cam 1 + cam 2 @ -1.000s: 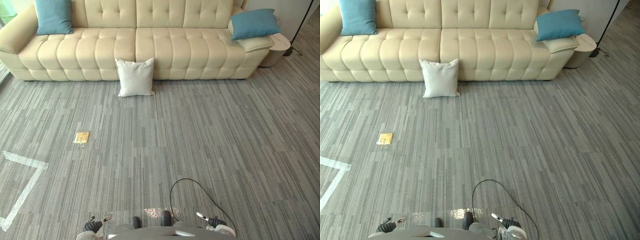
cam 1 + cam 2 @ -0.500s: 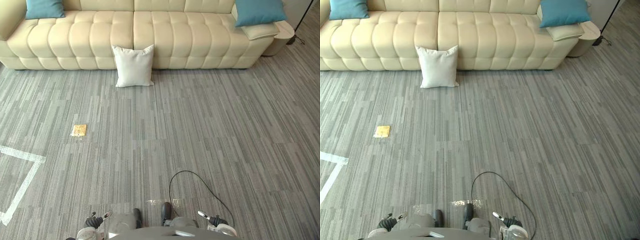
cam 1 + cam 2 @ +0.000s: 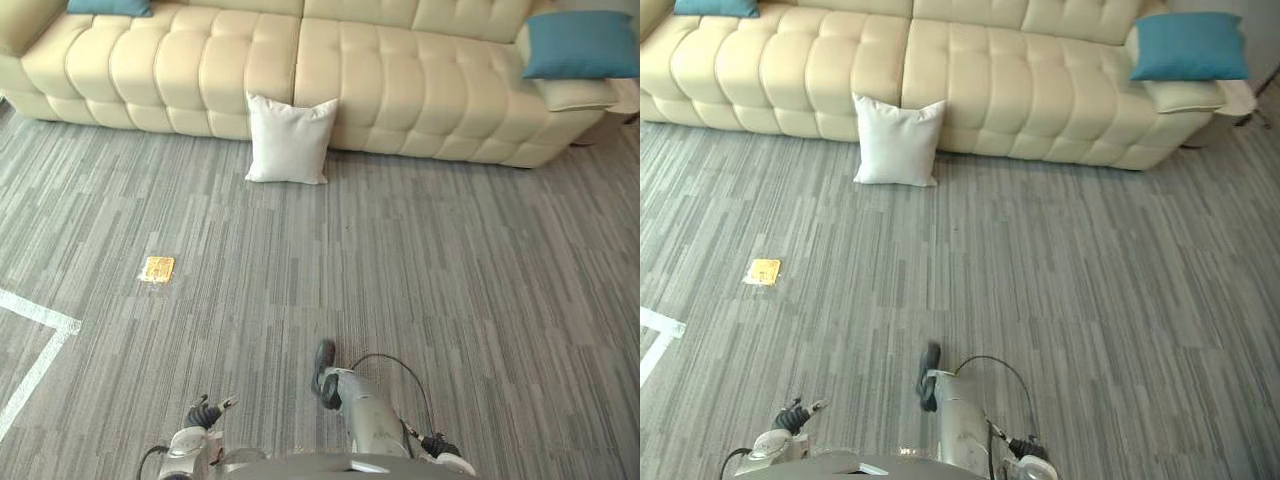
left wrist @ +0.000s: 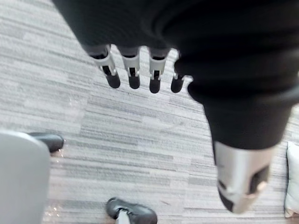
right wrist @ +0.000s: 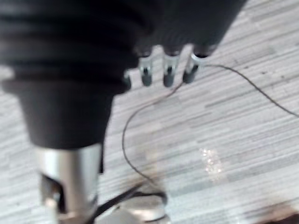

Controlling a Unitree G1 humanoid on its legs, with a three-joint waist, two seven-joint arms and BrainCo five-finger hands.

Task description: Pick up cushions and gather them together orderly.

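Cushions lie scattered: a white cushion (image 3: 291, 139) stands on the floor, leaning against the front edge of the sofa (image 3: 400, 80) near its middle. A blue cushion (image 3: 583, 44) rests on a beige cushion (image 3: 575, 95) at the sofa's right end, and a second blue cushion (image 3: 110, 6) sits at its left end. The left hand (image 4: 133, 74) and right hand (image 5: 168, 74) hang low, fingers released and empty — well apart from every cushion. The likely risk is a shallow pinch on the soft white one — it could slump flat or slip free.
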